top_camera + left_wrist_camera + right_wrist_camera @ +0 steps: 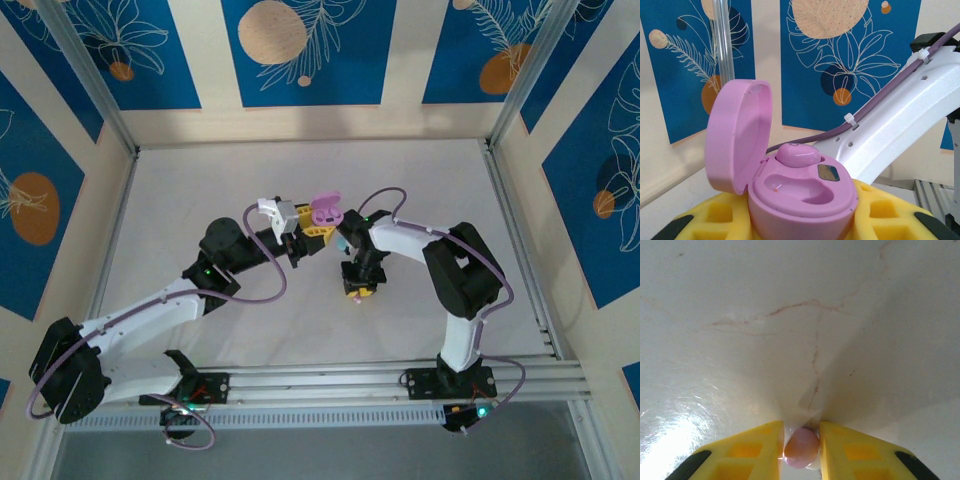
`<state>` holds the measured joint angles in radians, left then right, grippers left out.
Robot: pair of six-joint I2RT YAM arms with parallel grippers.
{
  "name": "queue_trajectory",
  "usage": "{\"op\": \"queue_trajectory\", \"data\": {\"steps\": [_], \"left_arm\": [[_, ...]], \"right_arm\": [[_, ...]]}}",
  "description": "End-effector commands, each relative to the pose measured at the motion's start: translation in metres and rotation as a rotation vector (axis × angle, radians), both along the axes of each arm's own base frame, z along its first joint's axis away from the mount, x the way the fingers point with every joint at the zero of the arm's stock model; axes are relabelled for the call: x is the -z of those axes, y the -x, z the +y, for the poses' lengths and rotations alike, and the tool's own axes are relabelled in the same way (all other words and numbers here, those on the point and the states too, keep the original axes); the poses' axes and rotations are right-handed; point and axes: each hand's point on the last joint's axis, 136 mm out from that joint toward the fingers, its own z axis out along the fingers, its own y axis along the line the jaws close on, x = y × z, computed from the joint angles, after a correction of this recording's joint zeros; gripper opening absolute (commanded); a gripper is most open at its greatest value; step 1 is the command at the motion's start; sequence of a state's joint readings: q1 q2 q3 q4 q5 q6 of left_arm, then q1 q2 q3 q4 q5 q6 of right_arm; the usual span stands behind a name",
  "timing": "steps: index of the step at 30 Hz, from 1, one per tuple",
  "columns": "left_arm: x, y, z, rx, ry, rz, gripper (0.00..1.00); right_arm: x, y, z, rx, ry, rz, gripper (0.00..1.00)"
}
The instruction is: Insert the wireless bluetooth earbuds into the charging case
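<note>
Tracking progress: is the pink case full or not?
Half full. One earbud sits in the open case; its other slot is bare. The right gripper pinches a second earbud.

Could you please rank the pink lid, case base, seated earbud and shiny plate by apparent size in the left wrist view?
1-2. Lid and case base: about alike; base is cropped.
3. Seated earbud.
4. Shiny plate.

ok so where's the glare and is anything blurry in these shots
Right wrist view: a bright glare patch on the white table at lower left, and the small rounded pink earbud between the yellow fingers looks soft. Left wrist view: the open pink plastic charging case is in sharp focus. Top external view: evenly lit, faint shadows.
</note>
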<state>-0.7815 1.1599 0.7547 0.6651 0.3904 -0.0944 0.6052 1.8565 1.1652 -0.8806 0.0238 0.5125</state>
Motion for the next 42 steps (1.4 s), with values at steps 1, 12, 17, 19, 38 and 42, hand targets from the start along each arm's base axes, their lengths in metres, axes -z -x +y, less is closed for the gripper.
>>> {"op": "queue_trajectory", "data": {"steps": [1,12,17,19,38,42], "left_arm": [[-0.008,0.007,0.002,0.002,0.014,-0.039,0.29],[-0.003,0.004,0.005,-0.025,0.001,-0.035,0.29],[0.003,-0.001,0.004,-0.045,-0.01,-0.031,0.29],[0.005,-0.005,0.003,-0.055,-0.013,-0.025,0.29],[0.029,-0.009,-0.019,0.019,-0.056,-0.011,0.29],[0.029,-0.009,-0.021,0.027,-0.052,-0.009,0.29]], "right_arm": [[0.0,0.004,-0.003,-0.014,0.037,0.018,0.26],[-0.08,-0.022,0.005,0.04,-0.224,-0.187,0.21],[-0.168,-0.04,0.004,0.155,-0.563,-0.314,0.21],[-0.205,-0.043,0.0,0.193,-0.695,-0.33,0.21],[-0.365,-0.009,0.023,-0.024,-1.125,-0.541,0.22],[-0.361,-0.01,0.032,-0.044,-1.108,-0.538,0.22]]}}
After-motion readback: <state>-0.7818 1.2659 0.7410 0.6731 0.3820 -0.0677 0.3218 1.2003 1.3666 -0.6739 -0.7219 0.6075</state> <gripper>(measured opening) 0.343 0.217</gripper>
